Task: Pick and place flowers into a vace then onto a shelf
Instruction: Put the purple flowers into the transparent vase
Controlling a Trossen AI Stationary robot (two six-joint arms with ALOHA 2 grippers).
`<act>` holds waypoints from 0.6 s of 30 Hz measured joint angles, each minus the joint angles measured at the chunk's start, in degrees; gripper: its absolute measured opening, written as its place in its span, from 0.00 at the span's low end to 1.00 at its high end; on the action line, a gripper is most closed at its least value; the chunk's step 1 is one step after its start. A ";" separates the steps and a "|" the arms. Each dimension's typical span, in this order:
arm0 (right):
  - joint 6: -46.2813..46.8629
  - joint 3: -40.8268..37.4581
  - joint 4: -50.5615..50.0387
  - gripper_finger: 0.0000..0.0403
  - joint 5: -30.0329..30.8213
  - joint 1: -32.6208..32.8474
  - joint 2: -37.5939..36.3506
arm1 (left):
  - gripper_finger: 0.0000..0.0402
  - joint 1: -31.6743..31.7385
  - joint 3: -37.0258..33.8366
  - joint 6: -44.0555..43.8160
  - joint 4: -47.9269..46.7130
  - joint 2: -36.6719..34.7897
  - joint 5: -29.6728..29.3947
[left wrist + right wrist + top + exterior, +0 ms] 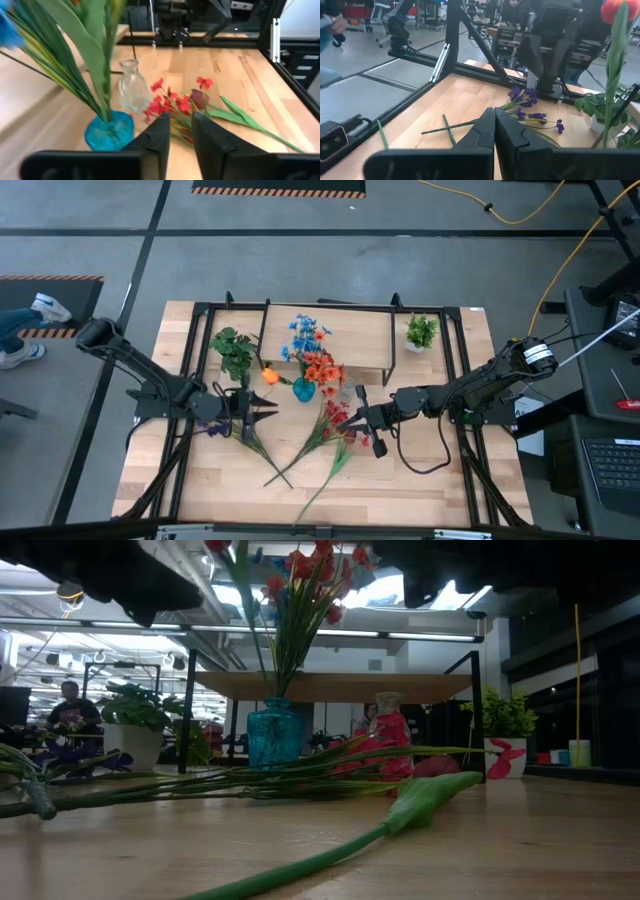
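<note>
A blue vase [303,389] [109,131] stands on the table in front of the shelf [350,330]. It holds blue and orange flowers [312,350] and an orange tulip [268,376] that leans left. Red flowers [335,420] [170,102] lie on the table beside it. Purple flowers [212,427] [527,102] lie under the left arm. My left gripper [270,412] [181,131] hovers left of the vase, narrowly open, with nothing between its fingers. My right gripper [345,420] [494,125] hovers over the red flowers, shut and holding nothing.
A clear glass vase [131,90] stands just right of the blue one. Two potted plants [232,350] [421,332] sit at the shelf's left and right ends. Loose green stems [330,470] [400,815] reach toward the near edge.
</note>
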 joint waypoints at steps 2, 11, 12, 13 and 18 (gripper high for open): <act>1.53 0.00 -0.04 0.01 0.00 -0.02 0.00 | 0.11 -0.83 0.00 -1.58 0.22 1.15 -0.08; 3.49 0.00 -1.40 0.01 0.00 0.13 0.00 | 0.01 -5.26 5.85 -2.21 -2.14 9.77 -2.48; 3.49 0.00 -1.40 0.01 0.00 0.18 0.00 | 0.01 -5.71 7.39 -2.91 -3.82 10.84 -2.54; 3.49 0.00 -1.40 0.01 0.00 0.30 0.00 | 0.01 -6.16 9.03 -3.93 -6.15 11.89 -2.66; 3.67 0.00 -1.66 0.01 0.02 1.71 -0.17 | 0.01 -8.28 17.26 -14.90 -20.70 16.82 -4.50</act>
